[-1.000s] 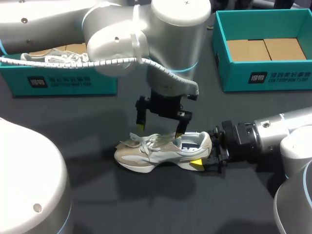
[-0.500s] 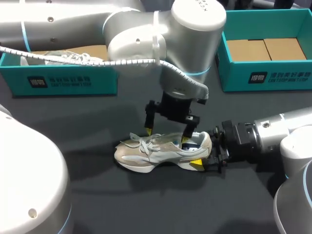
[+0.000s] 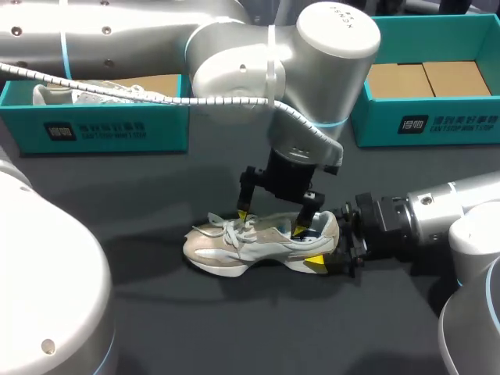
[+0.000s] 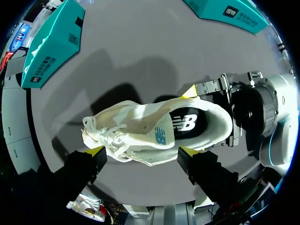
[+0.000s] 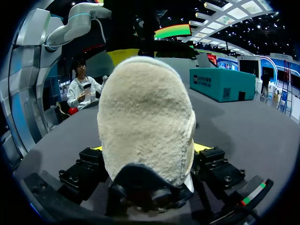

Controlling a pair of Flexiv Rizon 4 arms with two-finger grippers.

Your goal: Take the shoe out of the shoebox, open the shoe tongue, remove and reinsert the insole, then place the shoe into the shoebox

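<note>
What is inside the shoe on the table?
Through the opening of the shoe, the left wrist view shows a dark insole with white print. Its front part is hidden under the tongue and laces. Nothing else shows inside.

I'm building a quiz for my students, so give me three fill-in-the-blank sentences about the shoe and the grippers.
The right gripper is shut on the shoe's ____.
The left gripper, above the shoe, is ____.
The shoe rests on the ____.
Missing words: heel, open, table.
</note>
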